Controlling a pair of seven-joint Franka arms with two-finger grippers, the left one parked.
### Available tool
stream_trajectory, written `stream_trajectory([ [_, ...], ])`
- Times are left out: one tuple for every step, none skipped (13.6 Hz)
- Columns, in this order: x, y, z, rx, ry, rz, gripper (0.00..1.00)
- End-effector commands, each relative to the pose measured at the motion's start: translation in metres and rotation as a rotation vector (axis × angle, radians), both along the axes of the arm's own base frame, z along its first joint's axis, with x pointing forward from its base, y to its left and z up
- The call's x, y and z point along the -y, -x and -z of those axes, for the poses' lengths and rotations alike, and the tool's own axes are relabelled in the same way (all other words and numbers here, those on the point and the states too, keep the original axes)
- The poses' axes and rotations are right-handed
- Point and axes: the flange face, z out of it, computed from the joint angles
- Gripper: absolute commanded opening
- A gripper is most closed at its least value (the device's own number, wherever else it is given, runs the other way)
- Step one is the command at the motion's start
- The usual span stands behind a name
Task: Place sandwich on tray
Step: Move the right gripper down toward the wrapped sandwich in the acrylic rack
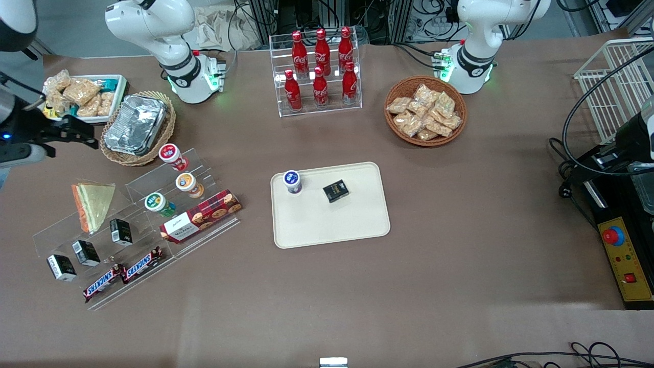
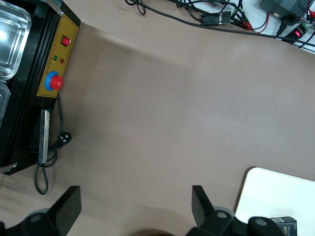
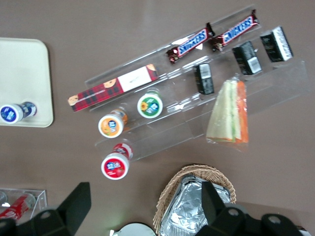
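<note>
The sandwich (image 1: 94, 204), a clear-wrapped wedge with an orange and green edge, lies on the top step of a clear acrylic rack (image 1: 133, 225) toward the working arm's end of the table. It also shows in the right wrist view (image 3: 229, 118). The cream tray (image 1: 332, 225) lies mid-table and also shows in the right wrist view (image 3: 19, 69) and the left wrist view (image 2: 280, 196). My gripper (image 1: 76, 134) hangs open and empty high above the table, farther from the front camera than the sandwich. In the right wrist view the gripper (image 3: 145, 206) is over a foil container's basket.
A blue-lidded cup (image 1: 292, 181) and a small black box (image 1: 335, 191) stand on the tray. The rack holds three cups, black boxes, two Snickers bars (image 1: 122, 273) and a tartan box (image 1: 202, 215). A wicker basket holds a foil container (image 1: 135, 125). A bottle rack (image 1: 319, 71), a snack basket (image 1: 425, 117) and a white bin (image 1: 84, 97) stand nearby.
</note>
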Motion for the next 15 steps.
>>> stream_trajectory([
  [0.027,-0.001,-0.005,0.036,-0.014,0.026,1.0],
  [0.039,0.0,-0.003,0.033,-0.014,0.047,1.0],
  [0.053,0.0,0.0,0.038,-0.014,0.073,1.0],
  [0.066,-0.001,0.003,0.05,-0.014,0.095,1.0],
  [0.068,-0.002,0.009,0.049,-0.014,0.1,1.0],
  [0.07,-0.002,0.016,0.044,-0.014,0.104,1.0],
  [0.072,-0.002,0.025,0.045,-0.009,0.105,1.0],
  [0.074,-0.003,0.033,0.046,0.013,0.103,1.0],
  [0.076,-0.003,0.039,0.051,0.035,0.098,1.0],
  [0.076,-0.004,0.045,0.053,0.042,0.089,1.0],
  [0.078,-0.005,0.055,0.062,0.042,0.063,1.0],
  [0.087,-0.004,0.065,0.08,0.043,0.041,1.0],
  [0.098,-0.001,0.075,0.095,0.044,0.03,1.0],
  [0.099,0.0,0.087,0.101,0.043,0.018,1.0],
  [0.1,0.002,0.097,0.098,0.041,0.02,1.0],
])
